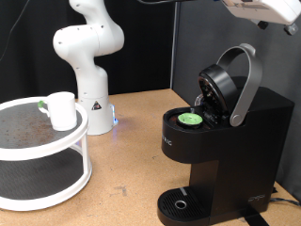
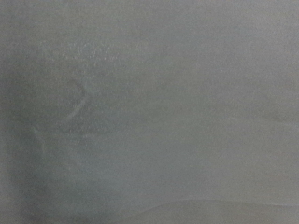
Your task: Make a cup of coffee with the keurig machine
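The keurig machine [image 1: 226,141] stands at the exterior view's right with its grey-handled lid [image 1: 226,85] raised. A green-topped pod [image 1: 192,119] sits in the open chamber. The round drip base [image 1: 179,203] has nothing on it. The white cup [image 1: 62,109] stands upright on the upper tier of a round white rack [image 1: 38,141] at the exterior view's left. A white part of the arm [image 1: 268,9] shows at the top right edge, above the machine; the gripper's dark fingers show below it. The wrist view shows only a blurred grey surface.
The arm's white base [image 1: 89,56] stands at the back, between the rack and the machine. A small green patch is on the cup's handle. A bare stretch of the wooden table [image 1: 122,160] lies between the rack and the machine.
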